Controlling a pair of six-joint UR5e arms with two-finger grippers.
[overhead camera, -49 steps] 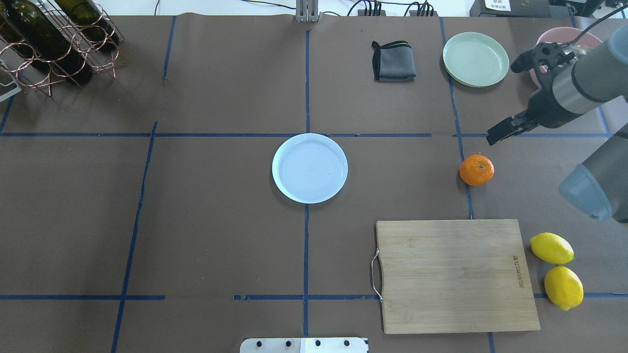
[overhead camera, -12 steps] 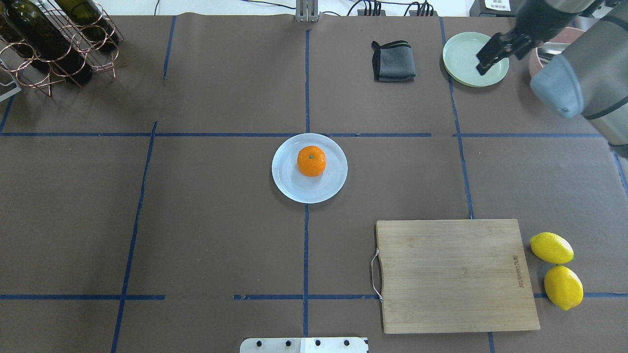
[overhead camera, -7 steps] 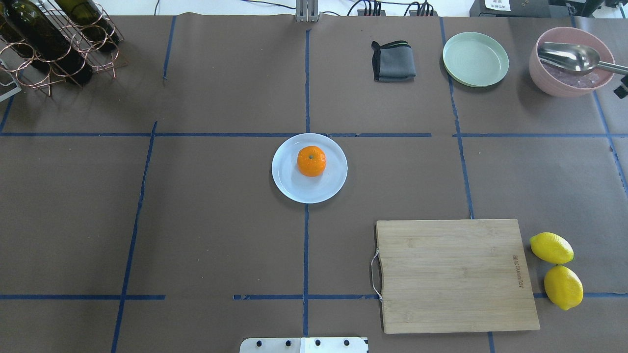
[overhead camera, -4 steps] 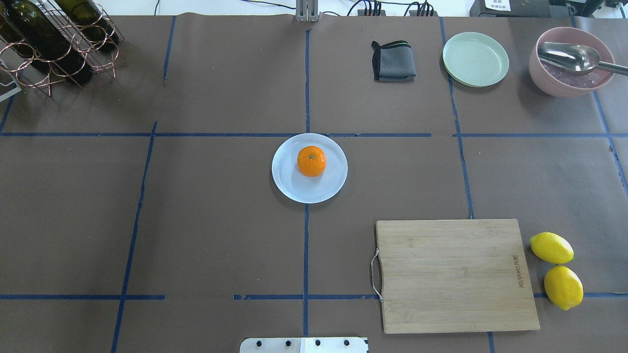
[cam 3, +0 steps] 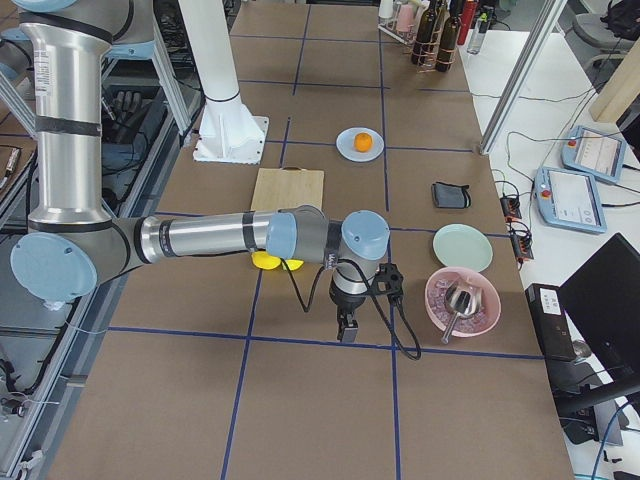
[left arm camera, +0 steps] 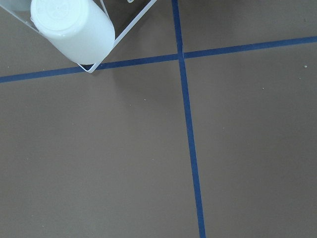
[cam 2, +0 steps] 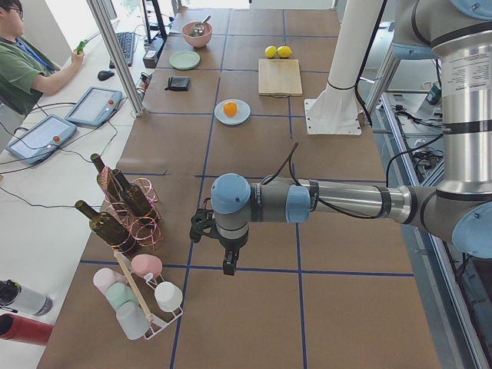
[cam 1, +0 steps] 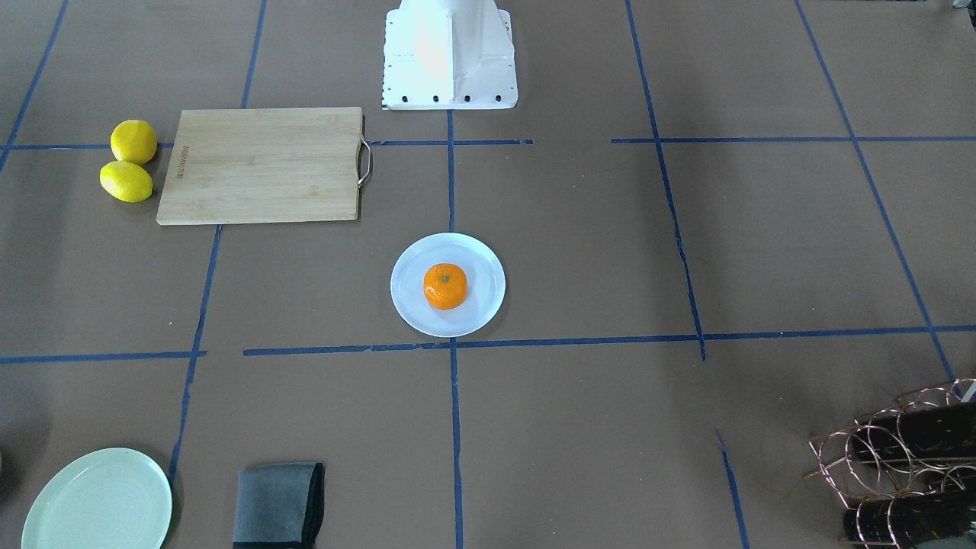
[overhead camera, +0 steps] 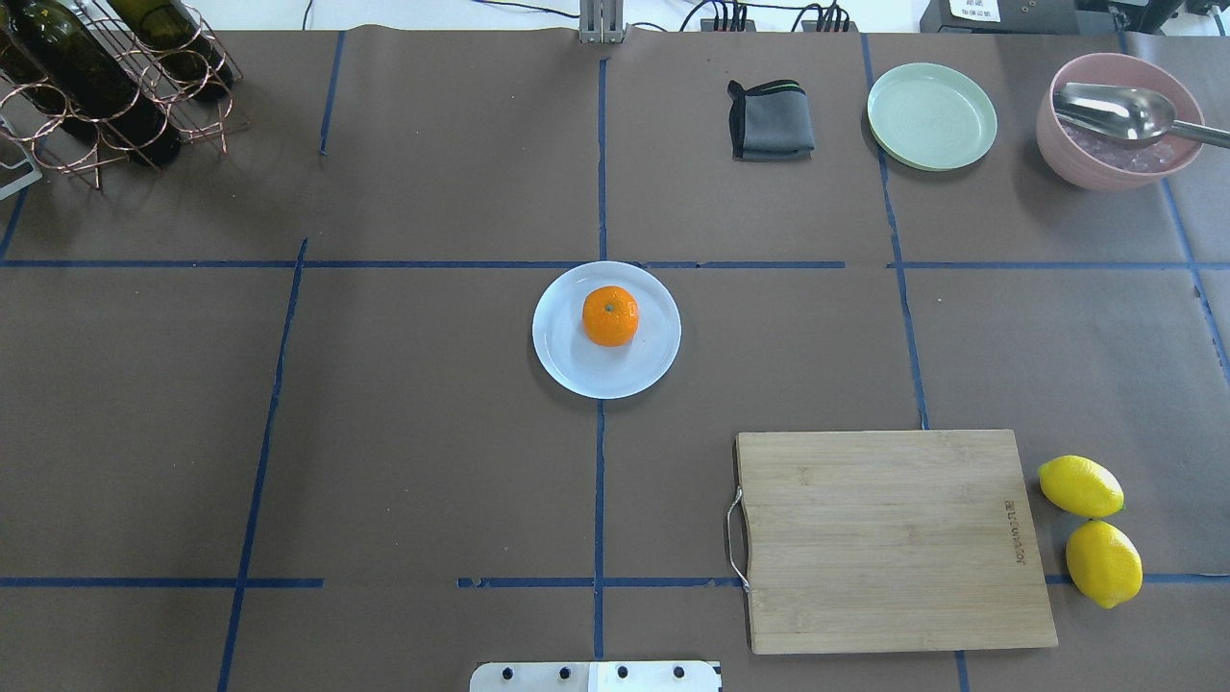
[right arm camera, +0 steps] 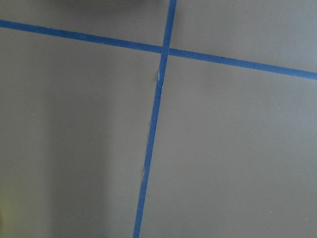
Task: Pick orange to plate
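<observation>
The orange (overhead camera: 609,315) sits stem-up on the pale bluish-white plate (overhead camera: 577,373) at the table's centre, slightly toward the plate's far side; it shows too in the front-facing view (cam 1: 445,286). Neither gripper is in the overhead or front-facing view. My left gripper (cam 2: 228,265) hangs over bare table far from the plate, beside the bottle rack, seen only in the exterior left view. My right gripper (cam 3: 343,328) points down near the pink bowl, seen only in the exterior right view. I cannot tell whether either is open or shut. Both wrist views show brown table and blue tape, the left one also a white cup in a rack.
A wooden cutting board (overhead camera: 894,538) and two lemons (overhead camera: 1080,486) lie near right. A pale green plate (overhead camera: 931,115), a grey cloth (overhead camera: 772,120) and a pink bowl (overhead camera: 1071,163) holding a spoon stand far right. A wine-bottle rack (overhead camera: 106,86) fills the far left corner; a cup rack (cam 2: 142,304) stands beyond.
The orange went from the table at the right onto the plate. The right arm then drew back over the green plate and out of the overhead view; nothing has moved since.
</observation>
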